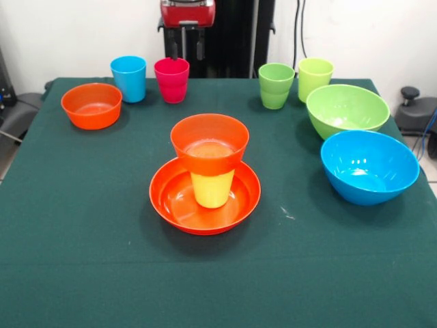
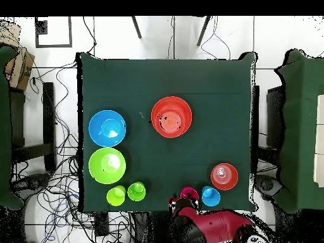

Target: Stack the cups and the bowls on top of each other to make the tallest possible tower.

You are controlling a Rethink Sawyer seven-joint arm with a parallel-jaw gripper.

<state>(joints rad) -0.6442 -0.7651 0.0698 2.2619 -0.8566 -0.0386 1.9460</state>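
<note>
arm (image 1: 187, 14) cut off above, claw (image 1: 184, 48) state unclear

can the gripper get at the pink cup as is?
Probably yes. The gripper hangs right behind the pink cup, which stands upright with open top; only the blue cup stands close beside it.

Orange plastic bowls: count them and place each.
3. Wide orange plastic bowl at table centre as tower base; small orange bowl atop the yellow plastic cup standing in it; another small one beside the blue cup.
</note>
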